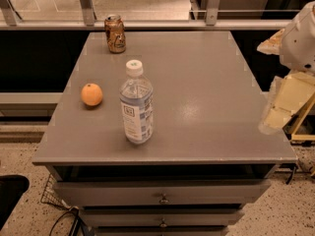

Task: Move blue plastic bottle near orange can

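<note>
The blue plastic bottle [136,104] stands upright near the front of the grey table [197,77], with a white cap and a pale blue-white label. The orange can [115,34] stands upright at the table's far left corner, well apart from the bottle. My gripper [281,104] hangs at the right edge of the view, beside the table's right edge and far from the bottle. It holds nothing that I can see.
A round orange fruit [92,94] lies on the table left of the bottle. Drawers [162,196] sit under the table's front edge. A metal rail and glass [147,14] run behind the table. A wire basket [54,195] is on the floor at lower left.
</note>
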